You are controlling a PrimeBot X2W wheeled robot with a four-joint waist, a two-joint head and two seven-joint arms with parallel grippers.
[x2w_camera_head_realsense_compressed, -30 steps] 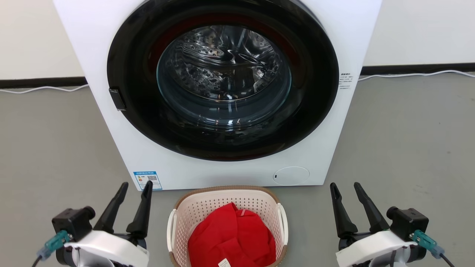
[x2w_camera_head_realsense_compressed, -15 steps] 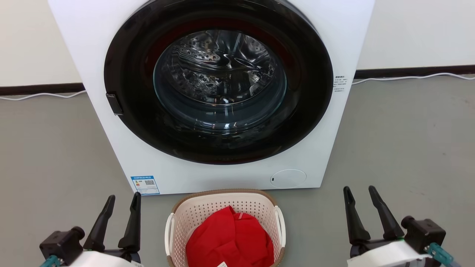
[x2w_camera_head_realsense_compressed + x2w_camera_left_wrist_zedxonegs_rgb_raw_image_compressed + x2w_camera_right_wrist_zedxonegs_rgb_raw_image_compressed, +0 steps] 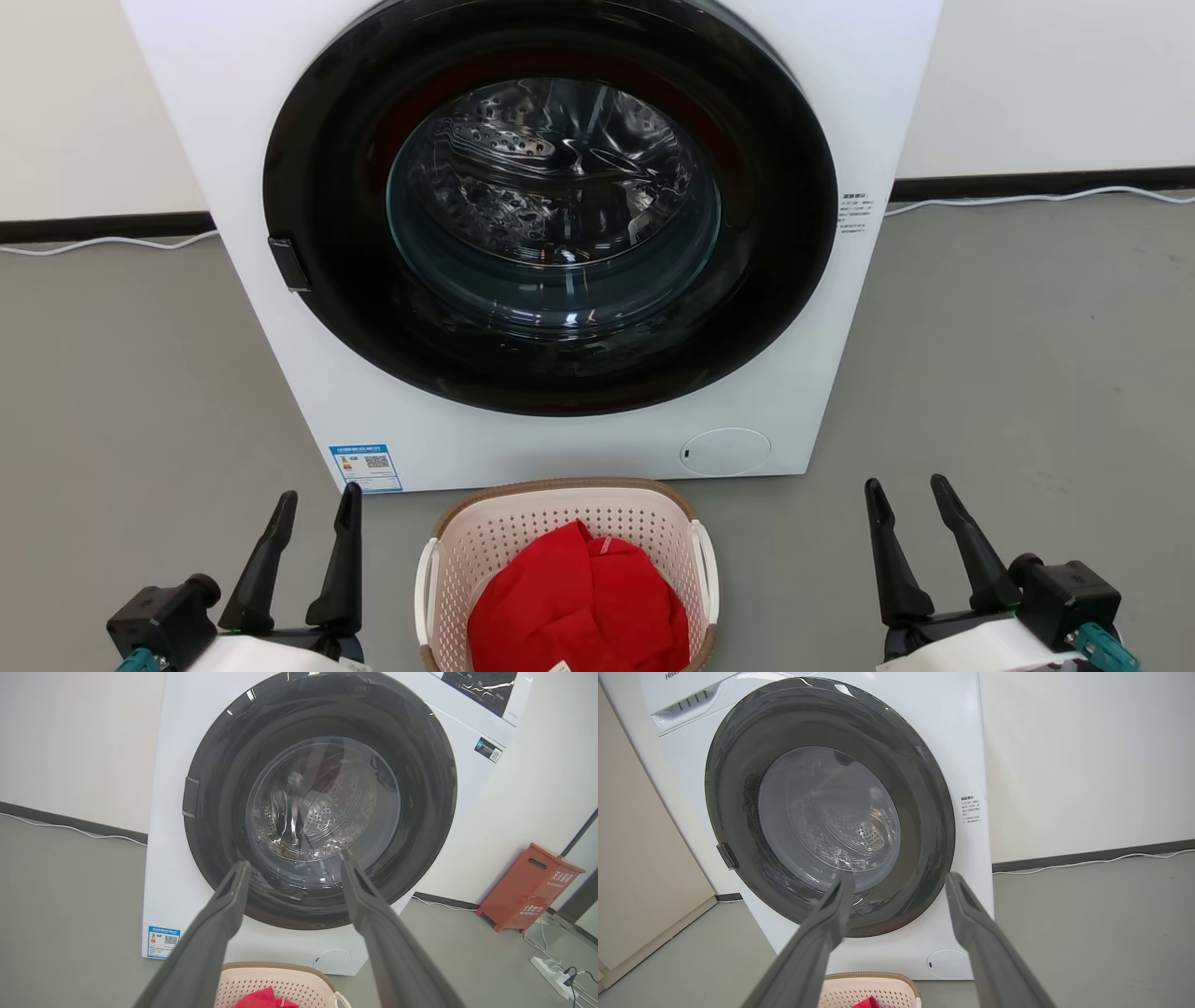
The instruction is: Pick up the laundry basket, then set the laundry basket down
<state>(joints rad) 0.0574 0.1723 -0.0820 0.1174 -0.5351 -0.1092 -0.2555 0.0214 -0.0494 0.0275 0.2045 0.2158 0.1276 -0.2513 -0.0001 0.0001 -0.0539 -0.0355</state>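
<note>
Head view: the cream perforated-plastic laundry basket (image 3: pixel 504 551) sits on the grey floor (image 3: pixel 140 373) between left tool (image 3: pixel 319 492) and right tool (image 3: pixel 906 482), both spread; left wrist view, then right — its rim low between the fingers (image 3: pixel 212 933); mismatched grips could tip it.

White front-load washer (image 3: pixel 280 140) on a grey floor (image 3: pixel 1008 355) against a pale wall. The big black round door (image 3: pixel 555 233) is shut, with the shiny drum showing through the glass. Blue label (image 3: pixel 366 466) at its lower left, round flap (image 3: pixel 725 452) lower right. White cable (image 3: pixel 1027 198) along the baseboard. Off to the side there's an orange-red box (image 3: pixel 530 886) and a power strip (image 3: pixel 549 970).
</note>
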